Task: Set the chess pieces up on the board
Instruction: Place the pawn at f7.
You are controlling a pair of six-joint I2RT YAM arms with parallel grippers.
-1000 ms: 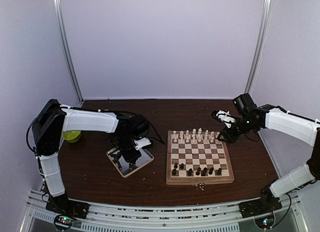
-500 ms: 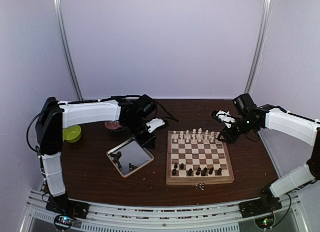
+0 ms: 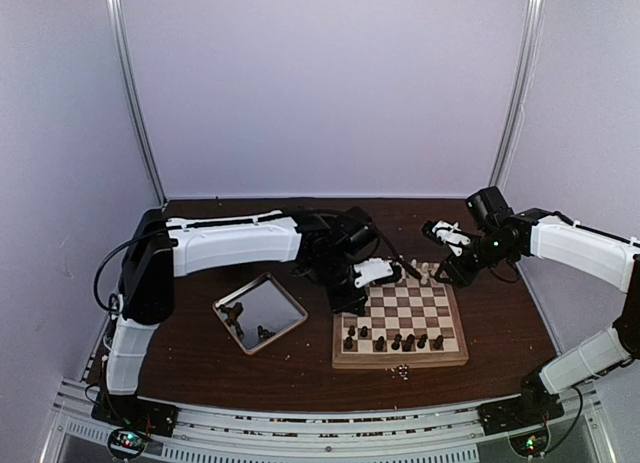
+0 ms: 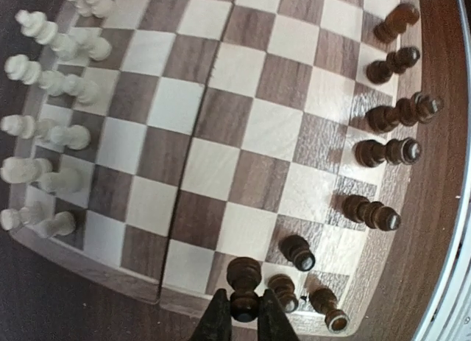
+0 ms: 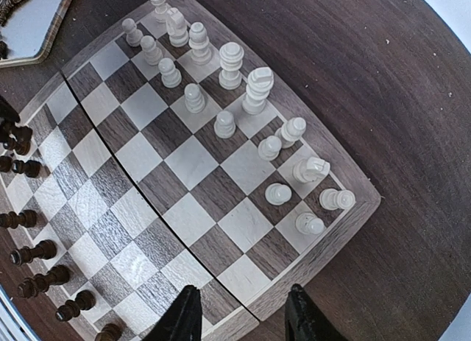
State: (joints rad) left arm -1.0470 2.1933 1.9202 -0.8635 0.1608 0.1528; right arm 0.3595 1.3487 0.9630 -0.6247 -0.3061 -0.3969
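Board (image 3: 400, 360) sits R of table ctr; tray (image 3: 265, 305) at its 9 o'clock. Far pcs (image 3: 425, 275) on board's 12 o'clock rows, near pcs (image 3: 395, 339) on 6 o'clock rows; loose bits (image 3: 400, 372) just off 6 o'clock edge.

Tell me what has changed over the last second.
The left claw swung right from over the silver tray to the board's left edge, and it is shut on a dark chess piece above the squares there. The right claw, open and empty, stayed by the board's far right corner. The tray and the other pieces in view look unmoved.
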